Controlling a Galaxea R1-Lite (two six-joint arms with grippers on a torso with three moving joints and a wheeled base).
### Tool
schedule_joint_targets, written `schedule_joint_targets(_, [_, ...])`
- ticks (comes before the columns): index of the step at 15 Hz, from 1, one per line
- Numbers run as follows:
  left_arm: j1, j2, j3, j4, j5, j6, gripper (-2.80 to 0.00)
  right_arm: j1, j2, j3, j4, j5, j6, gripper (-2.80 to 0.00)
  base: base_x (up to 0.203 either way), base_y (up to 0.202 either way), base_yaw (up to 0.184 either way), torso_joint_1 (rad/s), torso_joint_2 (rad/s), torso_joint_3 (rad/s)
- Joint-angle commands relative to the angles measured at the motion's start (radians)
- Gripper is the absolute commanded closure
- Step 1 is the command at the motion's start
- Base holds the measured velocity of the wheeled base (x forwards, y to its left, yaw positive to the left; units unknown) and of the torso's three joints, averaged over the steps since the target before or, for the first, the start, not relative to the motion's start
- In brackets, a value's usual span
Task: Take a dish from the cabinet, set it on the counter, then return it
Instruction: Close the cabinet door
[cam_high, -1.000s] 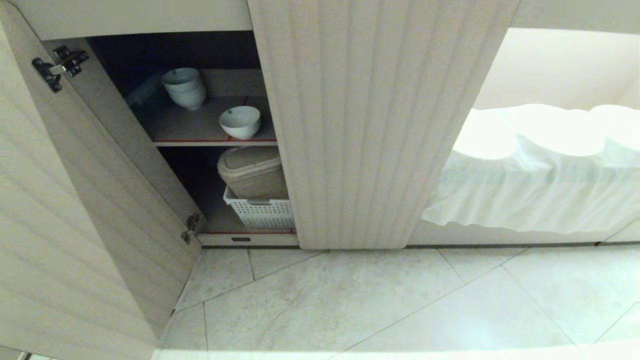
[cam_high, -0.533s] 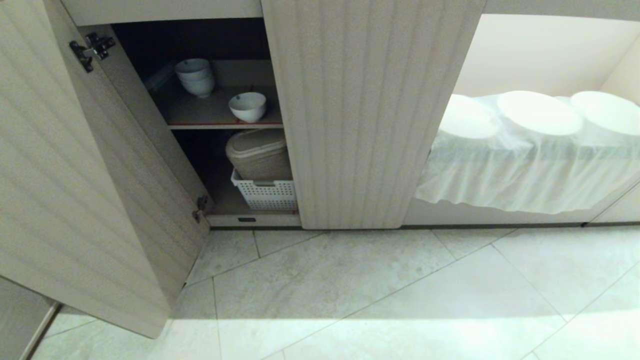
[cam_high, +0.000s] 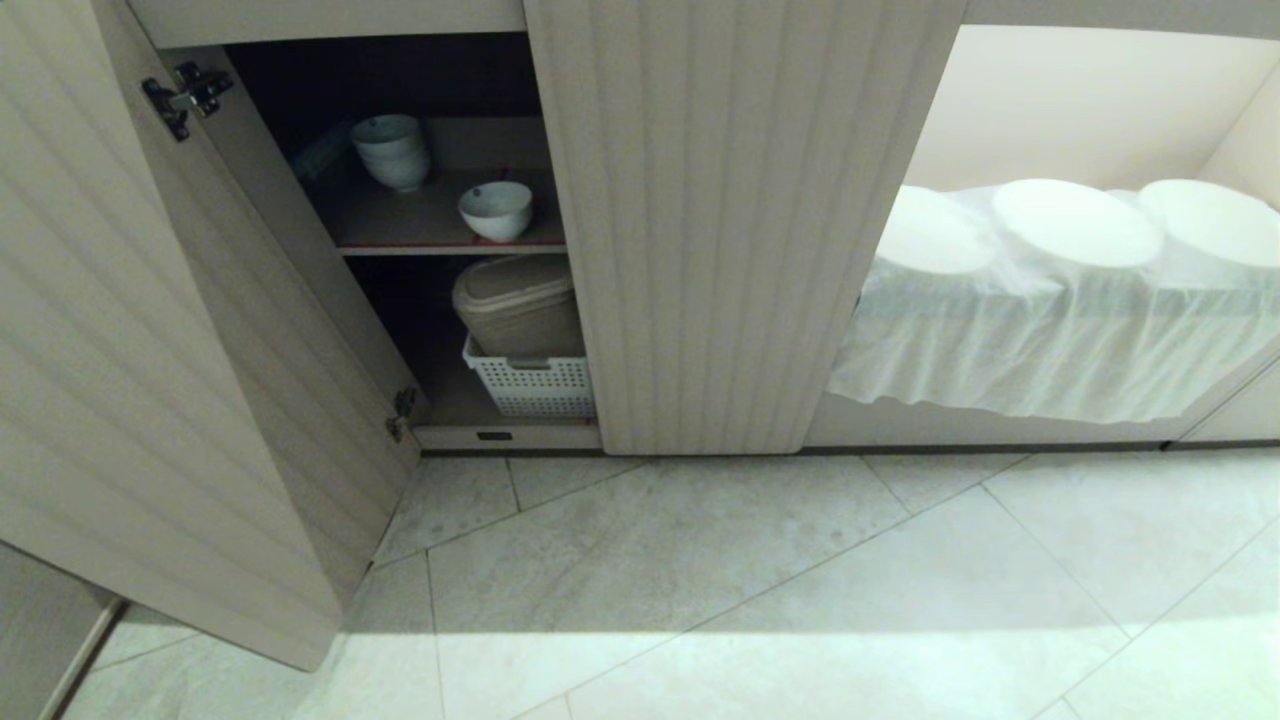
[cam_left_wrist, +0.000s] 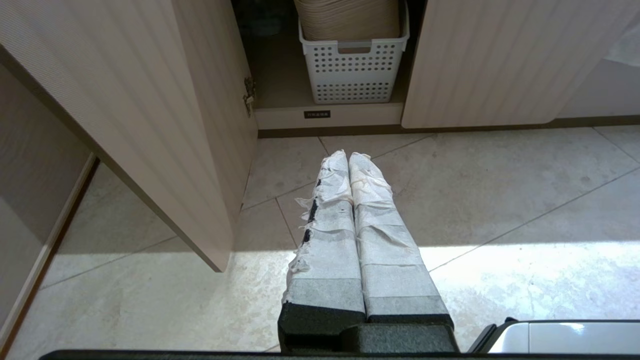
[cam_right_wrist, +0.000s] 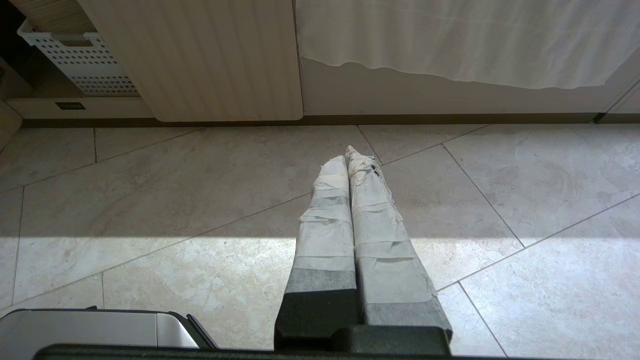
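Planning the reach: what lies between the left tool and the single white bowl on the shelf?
Left wrist view: bare tiled floor beyond the shut left tool. Head view: small white ceramic bowl on the shelf above.

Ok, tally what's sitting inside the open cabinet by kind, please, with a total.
Single white bowl, upper shelf: 1
Stack of white bowls, upper shelf, further back (number in the stack not clear): 1
White perforated basket, bottom shelf: 1
Beige lidded container in the basket: 1
Total: 4
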Motion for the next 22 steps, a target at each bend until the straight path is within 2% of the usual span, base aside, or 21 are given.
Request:
schedule_joint_targets(1, [0.000,0.000,0.000,0.000,0.000,0.000,0.00,0.001,0.000,0.000,-0.001,0.000,0.000,0.00,0.000,0.000,0.000,0.000,0.00,0.000])
schedule_joint_targets(22, [0.000,0.000,0.000,0.000,0.001,0.000,0.00,0.001,0.000,0.000,-0.001,0.000,0.000,0.00,0.000,0.000,0.000,0.000,0.00,0.000])
